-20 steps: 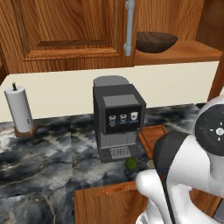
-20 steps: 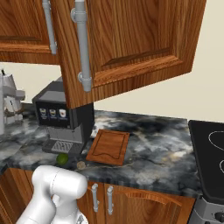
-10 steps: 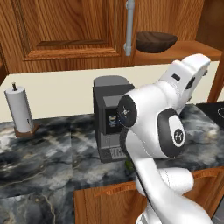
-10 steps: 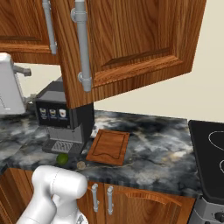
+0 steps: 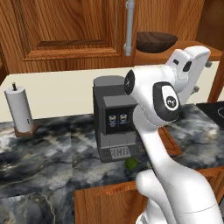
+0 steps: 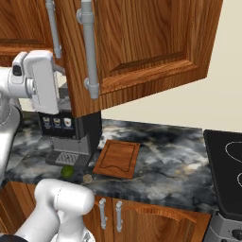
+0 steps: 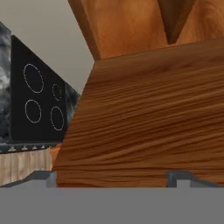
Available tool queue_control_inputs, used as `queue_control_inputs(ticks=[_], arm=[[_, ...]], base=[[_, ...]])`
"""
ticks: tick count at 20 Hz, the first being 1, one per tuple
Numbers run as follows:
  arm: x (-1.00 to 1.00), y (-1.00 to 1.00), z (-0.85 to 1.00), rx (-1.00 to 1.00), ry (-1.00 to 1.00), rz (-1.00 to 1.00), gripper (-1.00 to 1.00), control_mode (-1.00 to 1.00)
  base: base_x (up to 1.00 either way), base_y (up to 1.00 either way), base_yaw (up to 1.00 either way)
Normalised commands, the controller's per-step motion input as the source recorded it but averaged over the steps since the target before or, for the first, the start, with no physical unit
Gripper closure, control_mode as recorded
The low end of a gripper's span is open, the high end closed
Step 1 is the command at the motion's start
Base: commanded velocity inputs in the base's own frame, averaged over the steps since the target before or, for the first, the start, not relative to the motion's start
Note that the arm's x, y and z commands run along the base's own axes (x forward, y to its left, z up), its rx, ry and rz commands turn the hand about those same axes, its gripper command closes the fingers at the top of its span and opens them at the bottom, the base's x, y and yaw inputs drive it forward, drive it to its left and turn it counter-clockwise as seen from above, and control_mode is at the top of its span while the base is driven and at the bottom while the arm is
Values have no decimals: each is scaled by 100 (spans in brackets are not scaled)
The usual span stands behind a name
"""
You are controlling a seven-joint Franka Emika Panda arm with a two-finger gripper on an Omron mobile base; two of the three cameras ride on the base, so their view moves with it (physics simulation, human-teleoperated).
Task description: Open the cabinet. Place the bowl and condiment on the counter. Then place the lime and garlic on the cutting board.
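Dark marble counter runs across the kitchen, with a coffee machine standing near its front edge and a paper towel holder well to the left. Above it hangs the cabinet, one door swung open, and on the exposed shelf sits the bowl, wide and shallow. I cannot make out the condiment.

On the counter, just in front of the coffee machine, lie the lime and, just to its right, the garlic; the cutting board lies beside them to the right, its long axis running from near to far.

My judgement is that the bowl is the next thing to fetch. The gripper is raised at about shelf height, and the bowl lies up and to the left of it in the left base view, close but apart. In the hand view the camera faces a broad wooden cabinet surface, with the stove to the left, so the hand seems not yet aimed at the bowl. The jaws stand apart; nothing appears held.
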Motion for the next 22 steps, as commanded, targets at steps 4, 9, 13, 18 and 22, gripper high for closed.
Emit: queue_control_inputs(ticks=[4, 9, 13, 18, 22], arm=[[-29, -60, 0, 8, 0, 0, -100, -100], [-93, -42, 0, 3, -7, 0, -100, -100], [-85, -55, 0, 6, -7, -14, -100, -100], [-6, -44, 0, 6, 0, -15, -100, -100], [0, -43, 0, 5, -3, 0, -100, -100]], base=[[0, 0, 0], [0, 0, 0], [0, 0, 0], [0, 0, 0], [0, 0, 0]])
